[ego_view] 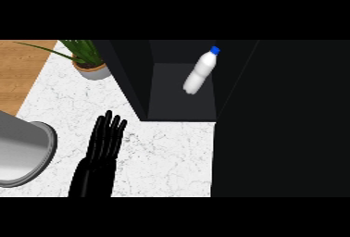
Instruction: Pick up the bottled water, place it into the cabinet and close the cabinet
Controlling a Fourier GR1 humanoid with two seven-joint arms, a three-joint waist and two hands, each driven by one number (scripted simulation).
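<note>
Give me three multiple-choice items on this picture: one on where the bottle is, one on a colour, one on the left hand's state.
1. Where is the bottled water? A in a drawer; B inside the cabinet; C on a plate.
2. What colour is the bottle's cap? A red; B green; C blue.
3. How is the left hand? A fingers straight, holding nothing; B curled round a cup; C curled into a fist.
Key: 1 B, it shows within the cabinet's dark open compartment. 2 C, the cap at its top end is blue. 3 A, its fingers are straight above the white counter, with nothing in them.
</note>
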